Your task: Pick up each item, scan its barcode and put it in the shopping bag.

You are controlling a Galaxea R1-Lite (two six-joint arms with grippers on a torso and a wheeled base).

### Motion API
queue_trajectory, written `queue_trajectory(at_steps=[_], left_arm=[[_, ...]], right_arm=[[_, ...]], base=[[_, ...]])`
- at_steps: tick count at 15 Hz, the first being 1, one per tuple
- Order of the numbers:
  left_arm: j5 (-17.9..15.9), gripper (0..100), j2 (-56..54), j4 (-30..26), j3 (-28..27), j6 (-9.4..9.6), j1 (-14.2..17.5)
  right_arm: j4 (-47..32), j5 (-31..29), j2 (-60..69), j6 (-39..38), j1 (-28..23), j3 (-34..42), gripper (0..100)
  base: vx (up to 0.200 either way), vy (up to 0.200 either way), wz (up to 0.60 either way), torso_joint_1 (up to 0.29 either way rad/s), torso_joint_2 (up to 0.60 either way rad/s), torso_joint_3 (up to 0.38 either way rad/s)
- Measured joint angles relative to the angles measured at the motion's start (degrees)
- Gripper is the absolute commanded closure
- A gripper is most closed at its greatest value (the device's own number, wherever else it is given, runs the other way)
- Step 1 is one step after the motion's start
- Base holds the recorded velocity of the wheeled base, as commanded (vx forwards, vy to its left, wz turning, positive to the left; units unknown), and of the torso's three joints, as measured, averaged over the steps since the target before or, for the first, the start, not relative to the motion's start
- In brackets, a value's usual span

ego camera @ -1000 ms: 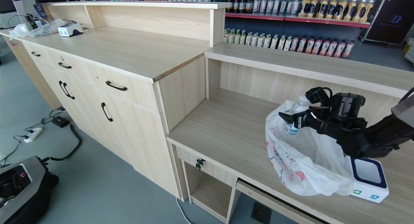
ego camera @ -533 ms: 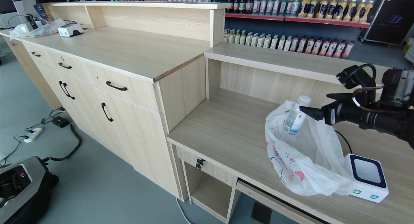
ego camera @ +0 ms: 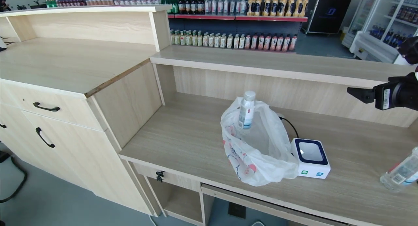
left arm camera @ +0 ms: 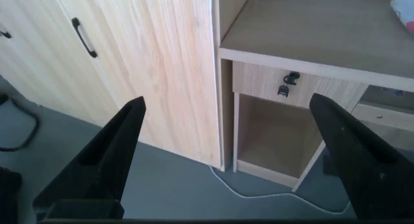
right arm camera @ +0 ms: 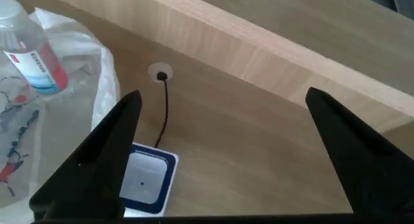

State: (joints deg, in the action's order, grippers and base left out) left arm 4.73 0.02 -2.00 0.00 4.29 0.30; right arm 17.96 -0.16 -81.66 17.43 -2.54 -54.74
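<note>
One bottle [ego camera: 246, 110] stands in the shopping bag [ego camera: 261, 160], kept just beside the scanner [ego camera: 310, 158] for a short transfer. A second bottle [ego camera: 400, 173] stands near the right edge of the worktop [ego camera: 196, 144], probably next. Left jaws and right jaws both stand apart, empty.

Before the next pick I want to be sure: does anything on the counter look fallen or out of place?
A clear bottle at the counter's right end appears to stand upright, partly cut by the picture's edge. The other bottle stands in the shopping bag, neck sticking out, which looks fine.
</note>
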Motion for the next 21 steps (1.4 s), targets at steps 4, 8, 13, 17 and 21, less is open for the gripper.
queue_trajectory(at_steps=[4, 8, 13, 17, 21], left_arm=[[0.0, 0, 0.0, 0.0, 0.0, 0.02, 0.0], [0.0, 0, 0.0, 0.0, 0.0, 0.02, 0.0], [0.0, 0, 0.0, 0.0, 0.0, 0.02, 0.0], [0.0, 0, 0.0, 0.0, 0.0, 0.02, 0.0], [0.0, 0, 0.0, 0.0, 0.0, 0.02, 0.0]], right_arm=[[-2.7, -0.9, 0.7, -2.1, -2.3, 1.4, 0], [-2.9, -1.0, -2.2, -2.3, -9.1, 4.1, 0], [-5.0, -10.0, -4.5, -6.3, -12.7, 4.6, 0], [-5.8, -11.1, -3.0, -6.8, -12.6, 5.1, 0], [-5.2, -11.0, -1.2, -4.3, -11.0, 4.5, 0]], base=[[0.0, 0.0, 0.0, 0.0, 0.0, 0.0], [0.0, 0.0, 0.0, 0.0, 0.0, 0.0], [0.0, 0.0, 0.0, 0.0, 0.0, 0.0], [0.0, 0.0, 0.0, 0.0, 0.0, 0.0], [0.0, 0.0, 0.0, 0.0, 0.0, 0.0]])
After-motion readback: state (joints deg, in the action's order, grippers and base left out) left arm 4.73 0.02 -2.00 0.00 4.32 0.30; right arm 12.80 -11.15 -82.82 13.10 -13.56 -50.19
